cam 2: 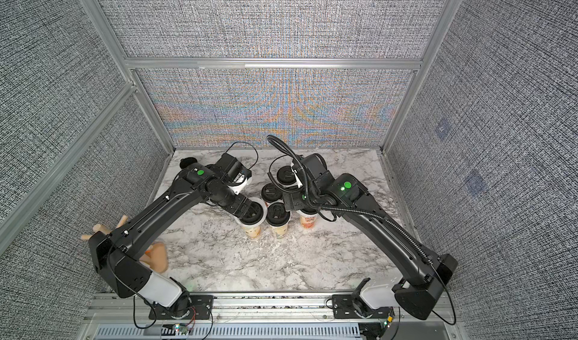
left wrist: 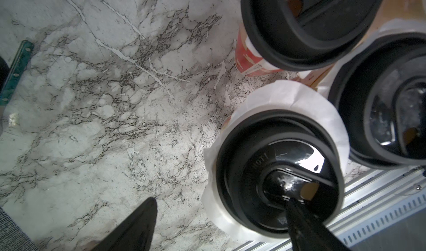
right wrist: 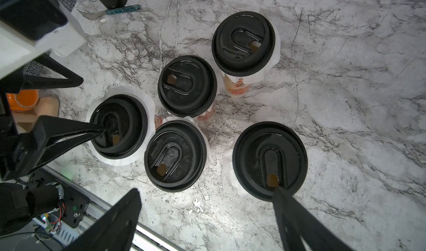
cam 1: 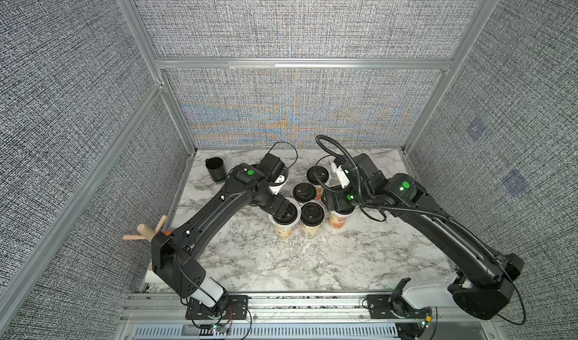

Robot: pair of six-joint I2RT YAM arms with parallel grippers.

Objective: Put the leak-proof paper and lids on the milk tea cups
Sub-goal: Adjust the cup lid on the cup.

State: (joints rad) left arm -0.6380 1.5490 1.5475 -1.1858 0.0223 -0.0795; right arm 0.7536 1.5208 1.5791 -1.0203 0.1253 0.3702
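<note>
Right wrist view: the marble counter point(right wrist: 345, 81) carries everything, with the cluster set toward its middle. Left pincer point(right wrist: 91, 104) is spread wide and grips nothing. One tip hovers above the front-left lid, the other out over bare marble; contact with the lid is unlikely. Right pincer point(right wrist: 206, 192) is likewise spread and empty, one tip over the front-right lid, the other beside the front-middle cup. Five cups point(right wrist: 237, 86) stand upright and close together, two behind and three in front, each capped by a black lid point(right wrist: 186, 86). Paper sheets point(right wrist: 147, 104): a white frill pokes out from under four of the lids, so those sheets sit pinched between rim and lid. None seen loose on the counter. The centre cup shows no frill from here, so I cannot tell whether paper lies beneath. Judgement: papering looks finished or all but. The step in hand looks like seating or letting go of the front lids. The next move calls for both pincers to rise straight up, tips kept clear of the lids, so no lid or cup tips. Then a check on the centre cup.
</note>
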